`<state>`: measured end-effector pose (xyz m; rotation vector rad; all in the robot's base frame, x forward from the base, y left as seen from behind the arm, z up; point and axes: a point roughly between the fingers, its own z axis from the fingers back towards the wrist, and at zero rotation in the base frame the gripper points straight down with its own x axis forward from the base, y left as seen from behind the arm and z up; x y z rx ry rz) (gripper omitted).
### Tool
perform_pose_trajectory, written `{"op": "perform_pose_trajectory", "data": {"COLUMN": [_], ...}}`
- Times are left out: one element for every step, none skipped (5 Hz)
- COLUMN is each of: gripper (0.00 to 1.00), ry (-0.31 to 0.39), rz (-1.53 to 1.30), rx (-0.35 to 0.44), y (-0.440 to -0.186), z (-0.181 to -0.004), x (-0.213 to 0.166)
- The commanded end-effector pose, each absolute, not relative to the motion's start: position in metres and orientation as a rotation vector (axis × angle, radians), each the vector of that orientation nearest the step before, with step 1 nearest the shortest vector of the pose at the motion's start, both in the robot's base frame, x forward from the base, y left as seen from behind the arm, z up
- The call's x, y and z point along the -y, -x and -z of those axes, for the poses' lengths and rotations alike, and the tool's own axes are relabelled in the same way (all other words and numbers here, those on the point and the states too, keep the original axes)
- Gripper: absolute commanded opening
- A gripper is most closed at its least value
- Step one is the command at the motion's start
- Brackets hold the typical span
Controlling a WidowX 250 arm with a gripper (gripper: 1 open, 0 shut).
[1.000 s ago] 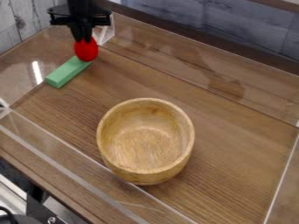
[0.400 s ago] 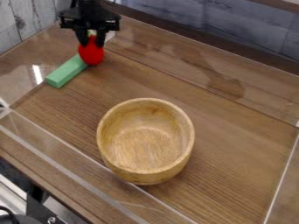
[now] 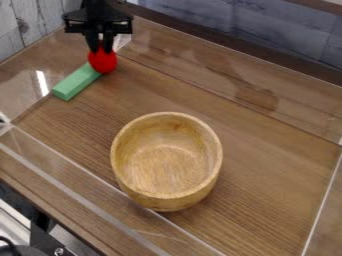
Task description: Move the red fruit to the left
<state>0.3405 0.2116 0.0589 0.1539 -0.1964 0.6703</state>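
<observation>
A black gripper hung at the upper left of the frame, pointing steeply down at the red fruit, which sat on the wooden table directly beneath it. The claw's dark fingers stood a little apart, reaching down to the top of the fruit; whether they touched or pinched it could not be told from this view. The fruit, small and glossy, rested just beside the upper right end of a green block, which lay flat and slanted toward the lower left; whether the two touched could not be told either. A wooden bowl, round, upright and far larger than the fruit, stood in the lower middle of the frame, well apart from the fruit, the block and the gripper. Clear plastic walls bordered the table, one running along the near edge at the lower left and another along the back, catching pale reflections of the room.
</observation>
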Motion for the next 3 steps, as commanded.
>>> {"op": "perform_pose_trajectory", "data": {"gripper": [0.0, 0.0, 1.0], "ry": [-0.172, -0.17, -0.161], "rz": [-0.745, -0.798, -0.779], "rx": [0.235, 0.218, 0.204], "y": [-0.336, -0.329, -0.323], "z": [-0.081, -0.082, -0.083], "x": [-0.224, -0.224, -0.221]}}
